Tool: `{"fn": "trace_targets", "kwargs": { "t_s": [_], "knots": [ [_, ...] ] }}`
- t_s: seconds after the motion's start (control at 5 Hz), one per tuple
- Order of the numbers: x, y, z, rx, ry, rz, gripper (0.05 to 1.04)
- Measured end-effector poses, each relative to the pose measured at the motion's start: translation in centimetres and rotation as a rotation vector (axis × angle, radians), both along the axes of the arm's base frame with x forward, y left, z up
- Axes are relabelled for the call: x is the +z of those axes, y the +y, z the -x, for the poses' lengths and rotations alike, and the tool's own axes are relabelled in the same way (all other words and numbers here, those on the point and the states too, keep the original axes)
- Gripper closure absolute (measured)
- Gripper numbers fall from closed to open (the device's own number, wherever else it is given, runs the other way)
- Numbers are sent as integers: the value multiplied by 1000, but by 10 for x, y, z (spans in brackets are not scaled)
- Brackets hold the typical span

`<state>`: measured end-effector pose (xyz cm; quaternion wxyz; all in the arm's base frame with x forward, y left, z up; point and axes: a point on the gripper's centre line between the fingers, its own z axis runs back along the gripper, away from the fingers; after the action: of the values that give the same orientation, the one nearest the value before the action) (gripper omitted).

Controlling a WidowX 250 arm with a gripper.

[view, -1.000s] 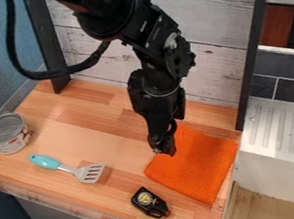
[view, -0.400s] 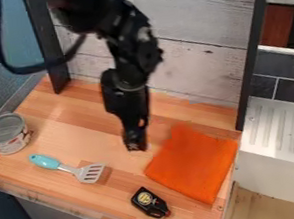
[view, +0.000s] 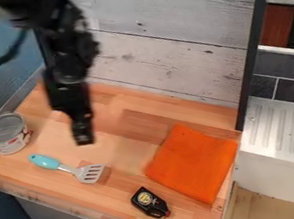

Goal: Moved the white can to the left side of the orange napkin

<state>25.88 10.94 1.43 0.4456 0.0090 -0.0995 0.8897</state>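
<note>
White can (view: 7,133) has a red-marked label (view: 11,144); jaws hang apart from it, whether open or holding anything I cannot tell.

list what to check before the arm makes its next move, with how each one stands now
1. White can upright on the counter: ok, near its left end in the view.
2. End effector lined up over the can: not ok, it hangs to the can's right in the view.
3. Orange napkin spread out: ok.
4. Can close beside the napkin: not ok, a wide gap separates them.
5. Spatula out from between can and napkin: not ok, it lies partly between them, towards the front edge.
6. Can's weight or contents known: cannot tell.
</note>
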Motion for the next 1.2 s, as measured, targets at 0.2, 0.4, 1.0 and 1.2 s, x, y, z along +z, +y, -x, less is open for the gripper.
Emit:
{"fn": "trace_targets", "kwargs": {
  "t_s": [0.2, 0.4, 1.0, 1.2],
  "knots": [
    [3, 43, 12, 112, -8, -17, 83],
    [-1, 81, 29, 219, 21, -41, 83],
    [-11, 149, 64, 400, 41, -95, 83],
    [-18, 161, 70, 452, 49, -87, 83]
  ]
}}
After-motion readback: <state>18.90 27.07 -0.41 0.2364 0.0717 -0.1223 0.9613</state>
